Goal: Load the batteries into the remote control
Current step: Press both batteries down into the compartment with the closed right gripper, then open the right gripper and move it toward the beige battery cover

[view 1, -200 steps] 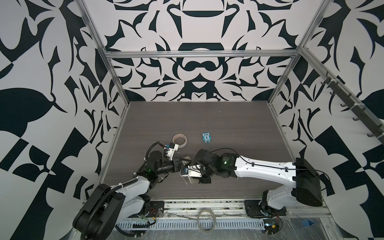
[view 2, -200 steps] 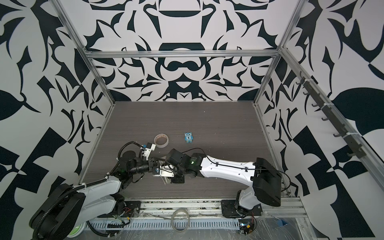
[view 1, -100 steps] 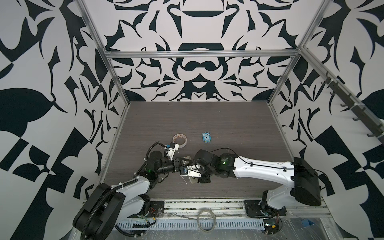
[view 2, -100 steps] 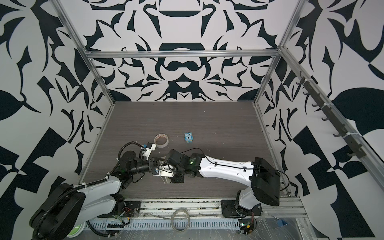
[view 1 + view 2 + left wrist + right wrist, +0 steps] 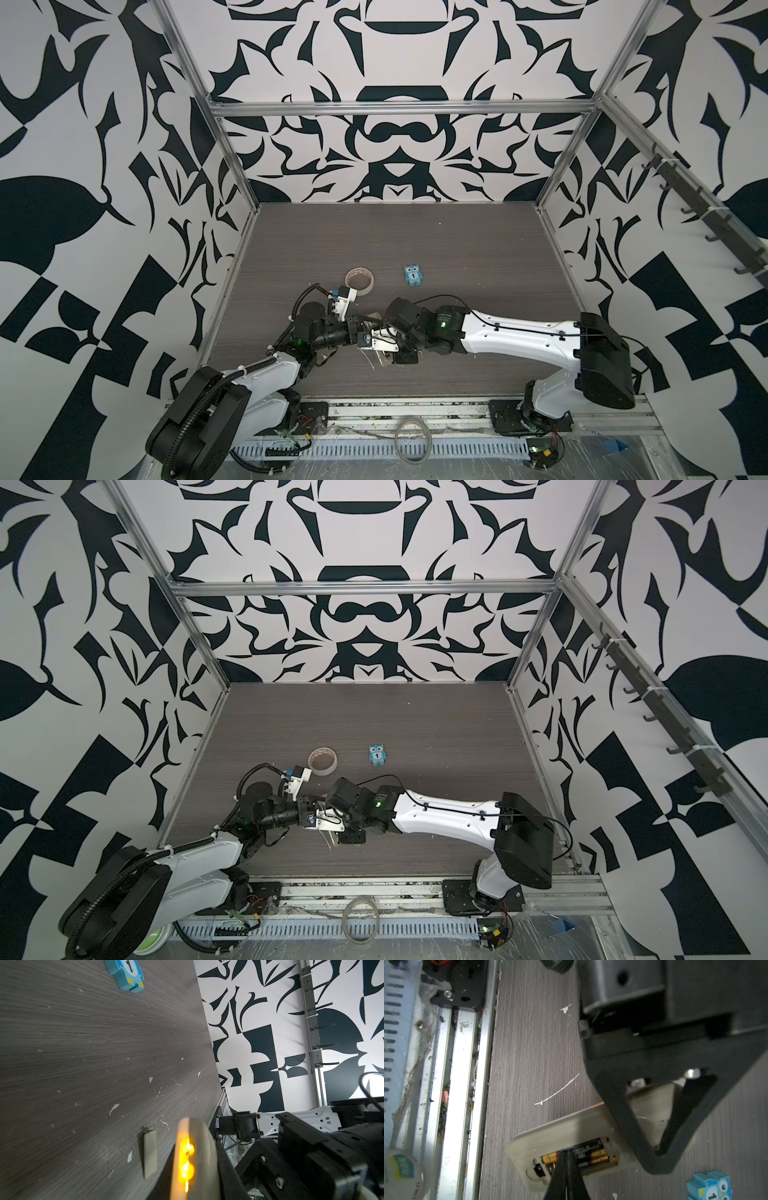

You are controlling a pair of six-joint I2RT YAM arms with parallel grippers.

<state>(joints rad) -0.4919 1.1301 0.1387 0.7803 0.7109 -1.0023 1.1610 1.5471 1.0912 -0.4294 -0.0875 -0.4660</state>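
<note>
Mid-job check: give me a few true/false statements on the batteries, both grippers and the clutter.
1. Both batteries lie inside the remote. True.
2. The right gripper is wide open. False: it is shut, with its tips at the batteries.
3. The left gripper holds the remote. True.
4. The tape roll sits on the owl. False: they lie apart on the table.
</note>
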